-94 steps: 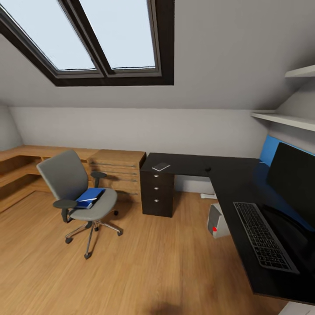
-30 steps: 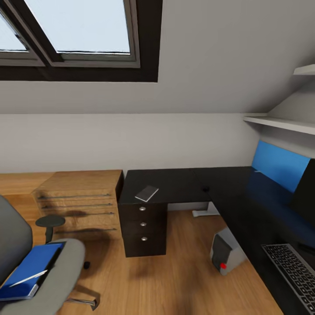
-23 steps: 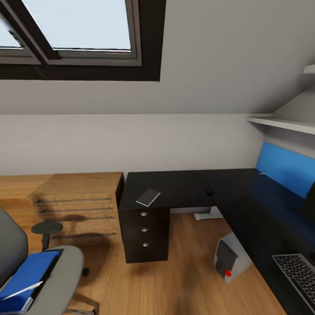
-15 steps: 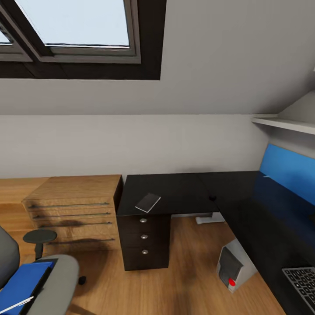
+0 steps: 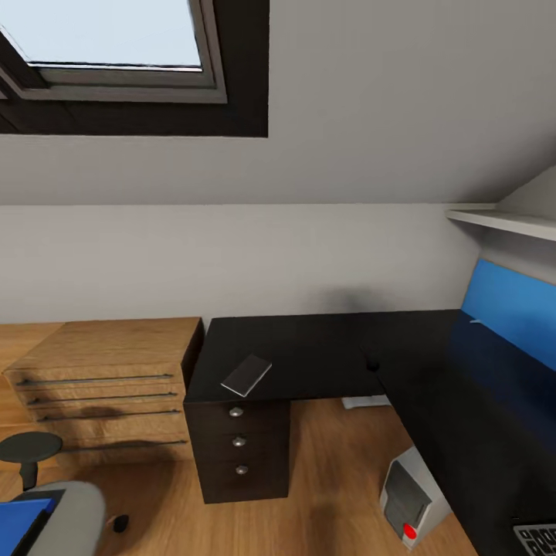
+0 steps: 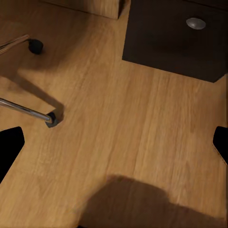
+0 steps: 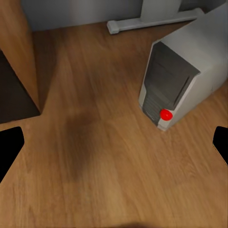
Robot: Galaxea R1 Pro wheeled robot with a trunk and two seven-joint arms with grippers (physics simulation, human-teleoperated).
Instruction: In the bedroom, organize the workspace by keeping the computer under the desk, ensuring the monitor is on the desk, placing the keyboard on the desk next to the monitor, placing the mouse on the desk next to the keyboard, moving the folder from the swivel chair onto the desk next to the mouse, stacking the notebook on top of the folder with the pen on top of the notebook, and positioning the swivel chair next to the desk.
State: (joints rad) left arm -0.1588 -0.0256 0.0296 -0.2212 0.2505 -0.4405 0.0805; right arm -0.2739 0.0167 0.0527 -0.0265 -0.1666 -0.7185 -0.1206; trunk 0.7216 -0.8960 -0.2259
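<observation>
since both grippers hang spread and empty over the floor, mind your base: the swivel chair (image 5: pixel 58 510) with the folder (image 5: pixel 23 516) sits close left, the notebook (image 5: pixel 246 375) near the desk's (image 5: pixel 324 351) front edge.

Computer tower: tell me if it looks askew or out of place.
The computer stands upright on the wood floor under the desk, turned at an angle to the desk edge. Nothing looks damaged.
</observation>
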